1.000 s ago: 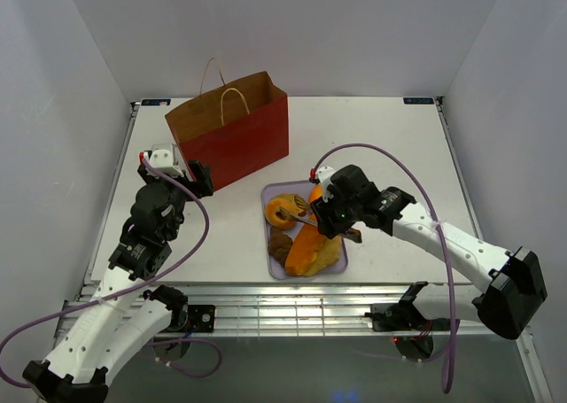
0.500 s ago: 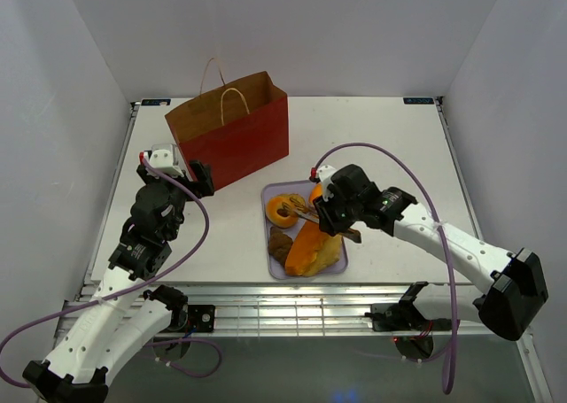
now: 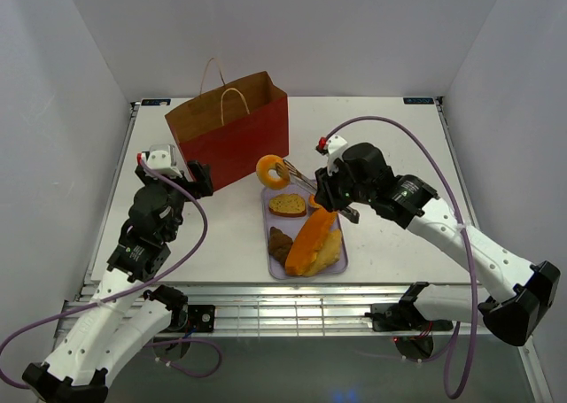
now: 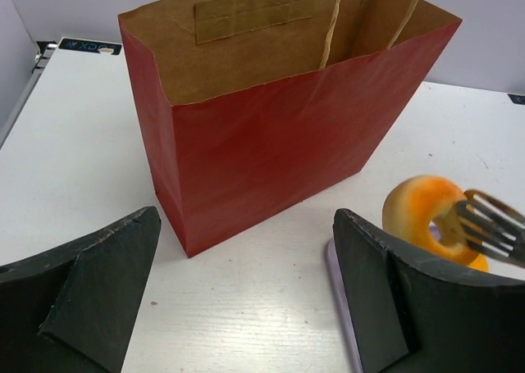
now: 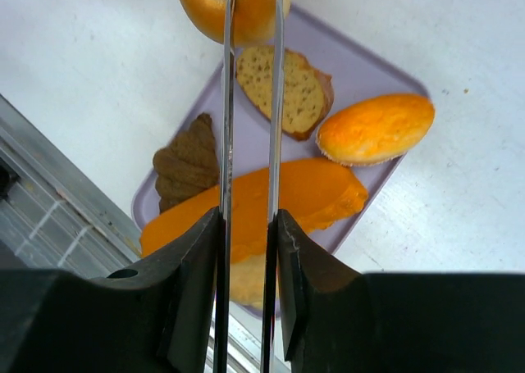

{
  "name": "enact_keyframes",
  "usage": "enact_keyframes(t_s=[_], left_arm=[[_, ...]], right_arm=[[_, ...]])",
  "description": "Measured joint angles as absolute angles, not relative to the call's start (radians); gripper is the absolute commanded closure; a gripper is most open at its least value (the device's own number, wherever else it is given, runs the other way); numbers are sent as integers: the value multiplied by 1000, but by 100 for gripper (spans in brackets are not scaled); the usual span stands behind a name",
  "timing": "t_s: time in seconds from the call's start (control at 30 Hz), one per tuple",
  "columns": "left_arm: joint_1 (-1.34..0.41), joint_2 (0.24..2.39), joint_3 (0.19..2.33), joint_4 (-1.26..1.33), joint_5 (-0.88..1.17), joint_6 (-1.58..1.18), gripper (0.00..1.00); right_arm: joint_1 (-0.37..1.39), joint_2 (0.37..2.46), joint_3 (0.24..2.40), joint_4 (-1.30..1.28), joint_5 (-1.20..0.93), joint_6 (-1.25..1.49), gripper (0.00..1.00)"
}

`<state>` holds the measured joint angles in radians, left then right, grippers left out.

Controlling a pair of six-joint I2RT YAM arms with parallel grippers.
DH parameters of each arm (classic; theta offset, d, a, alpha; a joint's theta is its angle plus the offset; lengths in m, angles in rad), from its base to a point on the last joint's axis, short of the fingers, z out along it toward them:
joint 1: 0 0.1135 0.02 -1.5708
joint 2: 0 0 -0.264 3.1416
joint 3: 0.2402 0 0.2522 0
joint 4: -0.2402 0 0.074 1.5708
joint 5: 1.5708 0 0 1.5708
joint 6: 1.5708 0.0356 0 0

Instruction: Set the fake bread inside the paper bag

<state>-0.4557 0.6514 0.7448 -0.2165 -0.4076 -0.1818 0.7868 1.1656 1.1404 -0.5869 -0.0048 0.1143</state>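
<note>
Metal tongs (image 3: 301, 183) pinching the ring doughnut (image 3: 271, 171) aloft over the tray's twelve o'clock edge.
Red paper bag (image 3: 235, 146) upright at ten o'clock of it; toast slice (image 3: 288, 205), bun (image 5: 376, 129) and long loaf (image 3: 312, 235) lying on lavender tray (image 5: 353, 61). Right gripper (image 5: 246, 225) clamped on the tongs; left gripper (image 3: 199, 177) spread wide, empty, at the bag's eight o'clock.

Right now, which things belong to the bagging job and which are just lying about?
Job: doughnut in tongs, toast slice, long loaf, bun, brown piece, yellow piece, paper bag, right pincer.
Lying about: lavender tray, idle left pincer.
</note>
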Motion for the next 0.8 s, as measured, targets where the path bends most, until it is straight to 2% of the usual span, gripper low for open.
enact_keyframes(t_s=[0.37, 0.8], left_arm=[[-456, 638, 745, -216, -411, -185, 2], [-456, 629, 745, -217, -411, -192, 2]], right_arm=[[786, 1289, 1487, -590, 130, 125, 63], [736, 1451, 1723, -585, 178, 118, 60]])
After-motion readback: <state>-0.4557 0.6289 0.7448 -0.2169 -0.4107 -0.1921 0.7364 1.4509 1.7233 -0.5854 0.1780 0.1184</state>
